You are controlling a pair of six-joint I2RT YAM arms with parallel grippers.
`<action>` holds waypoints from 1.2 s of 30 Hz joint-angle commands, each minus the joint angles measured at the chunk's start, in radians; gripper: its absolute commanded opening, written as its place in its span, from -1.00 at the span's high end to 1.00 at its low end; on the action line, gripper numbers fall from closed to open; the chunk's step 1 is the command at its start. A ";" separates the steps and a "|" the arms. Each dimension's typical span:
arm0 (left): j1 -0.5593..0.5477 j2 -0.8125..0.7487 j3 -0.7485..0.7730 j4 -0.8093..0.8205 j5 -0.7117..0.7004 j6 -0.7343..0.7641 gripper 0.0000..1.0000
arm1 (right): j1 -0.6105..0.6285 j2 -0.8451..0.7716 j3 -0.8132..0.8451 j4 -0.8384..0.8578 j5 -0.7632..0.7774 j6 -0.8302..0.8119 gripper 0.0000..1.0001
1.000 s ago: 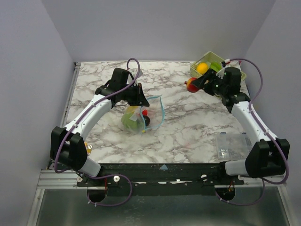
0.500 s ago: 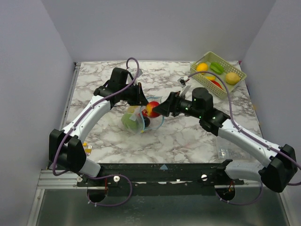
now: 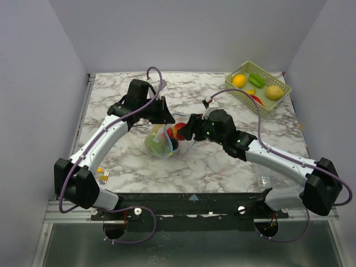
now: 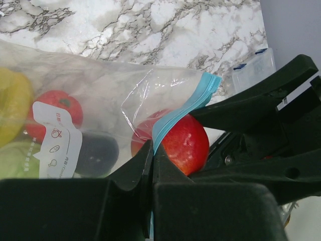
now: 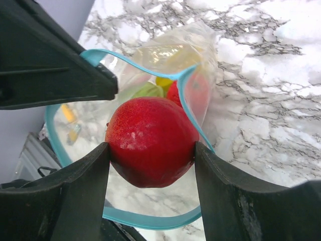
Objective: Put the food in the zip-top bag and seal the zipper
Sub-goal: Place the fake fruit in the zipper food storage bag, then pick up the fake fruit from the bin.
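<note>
The clear zip-top bag (image 3: 158, 143) lies mid-table with its mouth open; it holds yellow, green, red and dark food (image 4: 55, 113). My left gripper (image 4: 152, 150) is shut on the teal-blue zipper (image 4: 185, 108) at the bag's mouth edge and holds it up; it shows in the top view (image 3: 162, 118). My right gripper (image 5: 150, 150) is shut on a red ball-like fruit (image 5: 150, 140) and holds it at the bag's open mouth, ringed by the zipper (image 5: 150, 221). The fruit also shows in the top view (image 3: 179, 131) and the left wrist view (image 4: 188, 143).
A pale green lattice basket (image 3: 257, 86) at the back right holds orange, yellow, green and red food. A stiff clear plastic item (image 3: 266, 179) lies at the front right. A small yellow piece (image 3: 100, 170) lies at the front left near the left arm's base.
</note>
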 commanded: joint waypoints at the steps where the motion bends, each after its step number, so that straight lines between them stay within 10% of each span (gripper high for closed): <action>1: -0.005 -0.023 0.001 0.016 -0.016 0.015 1.00 | 0.007 0.050 0.054 -0.002 0.062 0.001 -0.25; 8: -0.005 -0.021 0.003 0.014 -0.018 0.018 1.00 | 0.007 0.038 0.081 -0.074 0.118 -0.018 -0.74; 15: -0.005 -0.016 0.004 0.012 -0.017 0.018 1.00 | -0.015 -0.004 0.143 -0.176 0.282 -0.078 -0.70; 27: -0.005 -0.008 0.009 0.006 -0.010 0.020 1.00 | -0.397 0.020 0.263 -0.210 0.261 -0.155 -0.68; 36: -0.005 -0.003 0.005 0.013 0.013 0.010 1.00 | -0.701 0.326 0.518 -0.296 0.193 -0.182 -0.71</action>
